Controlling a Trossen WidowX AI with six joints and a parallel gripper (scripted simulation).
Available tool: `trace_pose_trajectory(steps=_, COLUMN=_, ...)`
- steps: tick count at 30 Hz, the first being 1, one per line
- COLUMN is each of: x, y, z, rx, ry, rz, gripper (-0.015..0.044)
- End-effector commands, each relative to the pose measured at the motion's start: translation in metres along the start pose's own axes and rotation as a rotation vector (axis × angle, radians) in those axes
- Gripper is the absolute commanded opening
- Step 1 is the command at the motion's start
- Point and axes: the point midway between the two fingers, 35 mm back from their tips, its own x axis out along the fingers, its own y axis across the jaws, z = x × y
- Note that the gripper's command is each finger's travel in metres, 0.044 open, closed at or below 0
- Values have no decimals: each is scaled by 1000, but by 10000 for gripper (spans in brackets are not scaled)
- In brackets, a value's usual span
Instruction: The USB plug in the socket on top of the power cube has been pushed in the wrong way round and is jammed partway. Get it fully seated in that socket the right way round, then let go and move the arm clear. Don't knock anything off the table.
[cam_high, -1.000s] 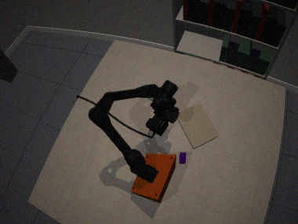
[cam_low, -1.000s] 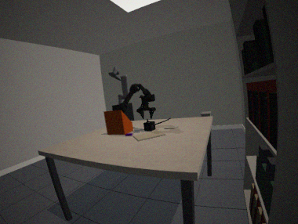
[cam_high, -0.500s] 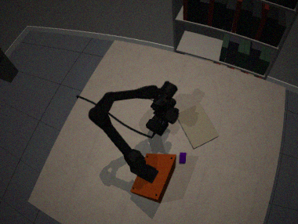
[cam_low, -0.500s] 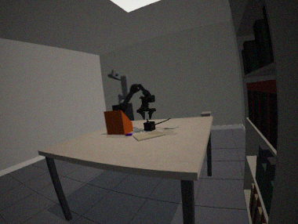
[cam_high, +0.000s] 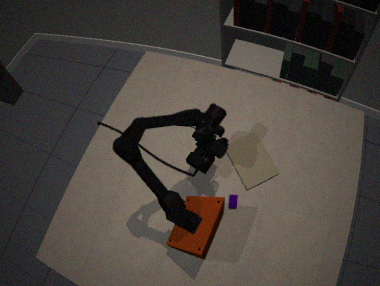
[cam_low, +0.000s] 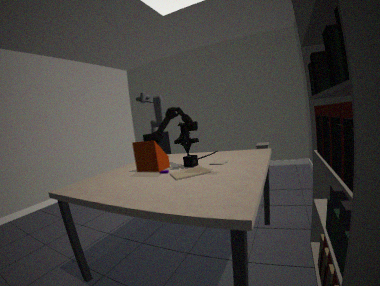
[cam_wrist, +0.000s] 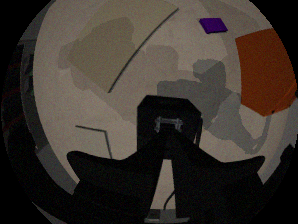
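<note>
The black power cube (cam_low: 191, 161) (cam_wrist: 150, 109) stands on the table, its top facing the wrist camera. The silvery socket outline (cam_wrist: 168, 121) shows on its top, just beyond my fingertips. In the top view the arm and gripper largely hide the cube. My gripper (cam_low: 188, 152) (cam_wrist: 168, 133) points down at the cube's top, fingers closed to a narrow gap, tips at the socket. It appears shut on the USB plug; the plug's body is hidden between the dark tips. Which way round the plug sits and how deep it is cannot be seen.
An orange wedge-like block (cam_high: 206, 206) (cam_low: 146, 157) (cam_wrist: 267, 70) stands near the arm's base. A small purple block (cam_high: 233, 202) (cam_low: 164, 172) (cam_wrist: 213, 25) lies beside it. A tan flat board (cam_high: 256, 165) (cam_low: 192, 173) (cam_wrist: 102, 45) lies near the cube. A black cable (cam_low: 209, 155) runs from the cube.
</note>
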Motion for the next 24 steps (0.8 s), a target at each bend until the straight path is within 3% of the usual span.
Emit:
trace_pose_trajectory(steps=1, x=0, y=0, z=0, rx=-1, ry=0, rz=1, gripper=0)
trace_pose_trajectory(steps=24, x=-7, y=0, z=0, rx=0, ry=0, rz=0, gripper=0)
